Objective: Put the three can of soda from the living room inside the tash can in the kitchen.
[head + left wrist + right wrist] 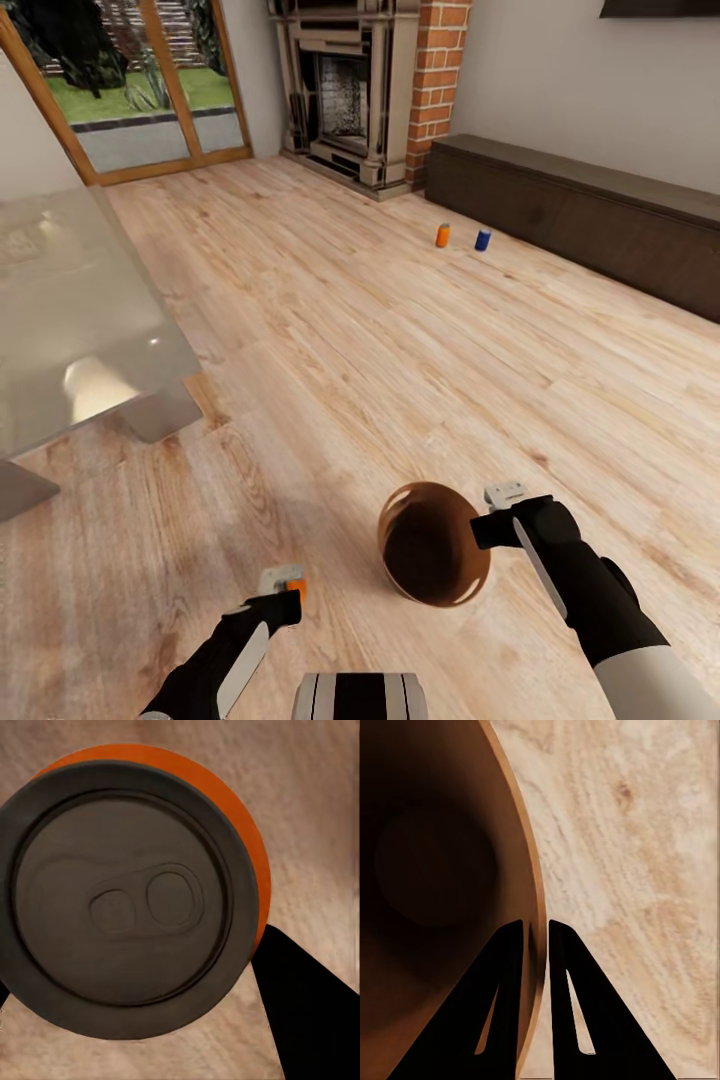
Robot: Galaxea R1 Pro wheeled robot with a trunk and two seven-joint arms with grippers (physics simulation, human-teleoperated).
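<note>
From the head view, an orange can (296, 585) is held in the left gripper (283, 590), and the trash can (433, 543) is pinched at its rim by the right gripper (497, 512); its inside looks empty. Two cans, orange (442, 235) and blue (483, 239), are left on the floor (380, 330) near the cabinet (590, 215).

In the left wrist view, the grasped can's grey top (127, 896) is seen between the fingers.

In the right wrist view, the bin wall (531, 907) is clamped between nearly closed fingers (506, 967). No can is judged binned yet.
</note>
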